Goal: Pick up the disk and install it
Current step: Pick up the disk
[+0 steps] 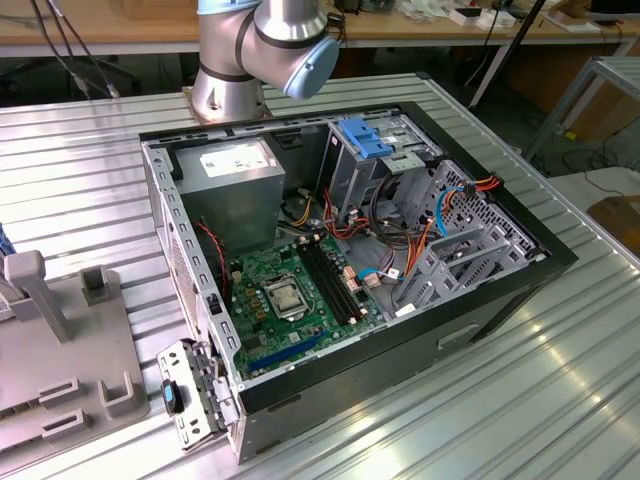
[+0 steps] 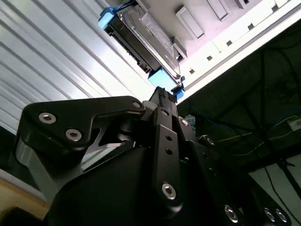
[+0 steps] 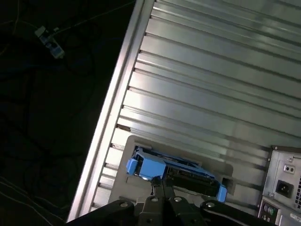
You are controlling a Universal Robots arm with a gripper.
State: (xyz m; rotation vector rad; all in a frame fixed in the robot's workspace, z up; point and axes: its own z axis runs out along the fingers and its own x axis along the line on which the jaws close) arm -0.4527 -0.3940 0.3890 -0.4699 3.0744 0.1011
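On the ribbed metal bench (image 3: 211,70), close to its edge, the disk (image 3: 175,170) is seen standing on its long edge in a shallow pale grey holder (image 3: 181,151). Its dark body is clipped into a bright blue carrier, and a blue tab is shown at each end. In both wrist views the hand (image 3: 162,187) is placed just beside the disk, with its tip close to one blue end of the carrier. Contact between the two cannot be confirmed. The hand is pressed together. Nothing is seen to be lifted: the disk is fully supported by the holder. Near the holder, the grey rear of a computer case (image 3: 282,181) is shown with a power socket (image 3: 282,188) set into it.

In the exterior view the case is laid on its side on the bench with its side panel removed, so that the interior is exposed. A green motherboard (image 1: 290,290) is mounted on its floor, and red and orange cables are strung across the middle. A paler blue bracket (image 1: 365,138) is fitted on top of the metal drive cage. The arm (image 1: 270,40) is based just behind the case. A grey fixture (image 1: 60,340) with upright blocks is placed at the exterior view's left, close beside the case.
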